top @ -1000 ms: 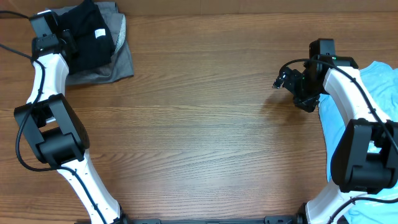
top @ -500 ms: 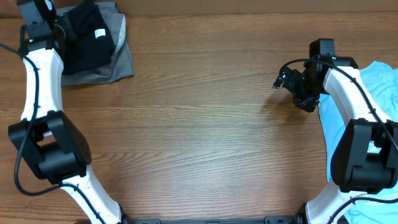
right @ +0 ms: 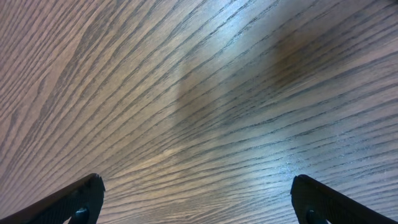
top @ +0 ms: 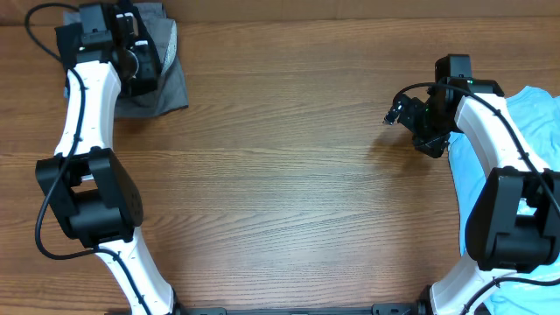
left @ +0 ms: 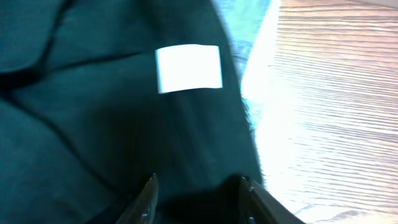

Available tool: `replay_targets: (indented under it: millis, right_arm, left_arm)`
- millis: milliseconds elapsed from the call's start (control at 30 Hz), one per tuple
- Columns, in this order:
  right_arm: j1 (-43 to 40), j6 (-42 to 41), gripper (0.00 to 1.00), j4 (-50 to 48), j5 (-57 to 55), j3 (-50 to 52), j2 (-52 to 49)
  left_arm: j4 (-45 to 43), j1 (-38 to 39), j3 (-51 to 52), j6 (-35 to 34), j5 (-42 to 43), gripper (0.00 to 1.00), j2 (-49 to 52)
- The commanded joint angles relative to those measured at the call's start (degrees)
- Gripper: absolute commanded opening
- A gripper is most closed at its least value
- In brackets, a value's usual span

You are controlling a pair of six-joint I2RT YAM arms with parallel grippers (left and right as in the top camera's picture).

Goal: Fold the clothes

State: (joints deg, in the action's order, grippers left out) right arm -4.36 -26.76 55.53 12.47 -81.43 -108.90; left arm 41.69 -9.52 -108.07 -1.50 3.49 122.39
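Note:
A folded black garment (left: 112,112) with a white label (left: 188,68) lies on a grey garment (top: 171,87) at the table's far left corner. My left gripper (left: 199,183) is open right above the black garment, fingers apart over its fabric. In the overhead view it (top: 133,54) hides most of that garment. A light blue garment (top: 535,114) lies at the right edge, partly under my right arm. My right gripper (top: 398,112) is open and empty over bare wood (right: 199,93), left of the blue garment.
The wooden table (top: 280,175) spreads between the two arms. The grey garment's edge (left: 252,25) shows beside the black one in the left wrist view, with bare wood (left: 336,93) to its right.
My left arm has swung right from the pile's left side, so its gripper is now over the black garment. The right arm has not moved.

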Motion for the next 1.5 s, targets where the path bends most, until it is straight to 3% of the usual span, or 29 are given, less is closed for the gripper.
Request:
replay_targets:
  millis: [0, 100, 267, 500, 700, 800, 933, 1067, 1167, 1467]
  right_arm:
    - [0.11, 0.0, 1.0, -0.2, -0.37, -1.03, 1.77]
    - [0.11, 0.0, 1.0, -0.2, -0.37, -1.03, 1.77]
    - [0.11, 0.0, 1.0, -0.2, -0.37, -1.03, 1.77]
    - [0.11, 0.0, 1.0, -0.2, -0.37, -1.03, 1.77]
    - [0.11, 0.0, 1.0, -0.2, -0.37, -1.03, 1.77]
    - [0.11, 0.0, 1.0, -0.2, -0.37, -1.03, 1.77]
    - [0.11, 0.0, 1.0, -0.2, -0.37, -1.05, 1.77]
    - [0.11, 0.0, 1.0, -0.2, -0.37, -1.03, 1.77]
    - [0.11, 0.0, 1.0, -0.2, -0.39, -1.03, 1.77]
    - [0.11, 0.0, 1.0, -0.2, -0.37, -1.03, 1.77]
  left_arm:
    - [0.61, 0.96, -0.15, 0.13, 0.59, 0.44, 0.09]
    - [1.29, 1.03, -0.15, 0.11, 0.59, 0.44, 0.09]
    - [6.19, 1.03, -0.15, -1.97, 0.9, 0.32, 0.07]
    - [6.84, 1.36, -0.22, -1.92, 5.75, 0.31, -3.41]
    - [10.01, 1.4, -0.22, -1.88, 6.16, 0.41, -12.0]
    - [13.6, 1.4, -0.22, -2.12, 3.96, 0.52, -15.91]
    - [20.72, 0.66, -0.2, -8.92, -3.85, 0.69, -17.57]
    - [25.62, -0.94, 3.34, -14.62, -7.37, 0.69, -16.96]
    - [22.75, -1.7, 9.92, -16.55, -6.4, 0.68, -16.81]
    - [1.79, -1.73, 26.43, -16.48, -5.35, 0.67, -16.76]
